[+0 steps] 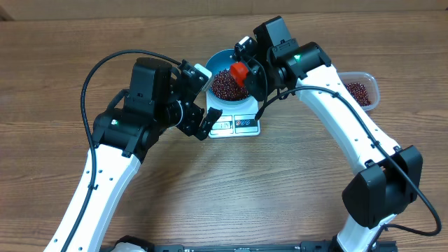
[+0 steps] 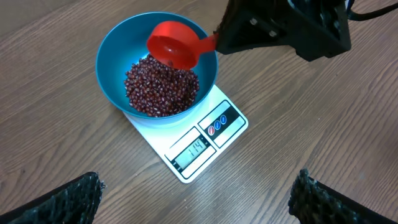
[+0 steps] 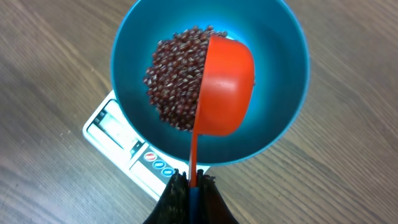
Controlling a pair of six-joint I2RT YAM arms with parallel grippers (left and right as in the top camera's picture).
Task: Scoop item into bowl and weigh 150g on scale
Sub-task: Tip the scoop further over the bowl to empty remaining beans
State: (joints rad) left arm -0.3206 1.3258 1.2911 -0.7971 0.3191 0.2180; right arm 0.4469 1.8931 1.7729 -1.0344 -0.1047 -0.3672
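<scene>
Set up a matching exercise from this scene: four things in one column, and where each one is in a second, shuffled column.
Things:
1. blue bowl
2. red scoop
3. beans
4. clear tub

Places:
A. clamped in the right fingers
B. off to the side, by the right arm
C. sitting on the scale
D. heaped inside the bowl

Pairs: 1-C, 2-A, 3-D, 4-B
</scene>
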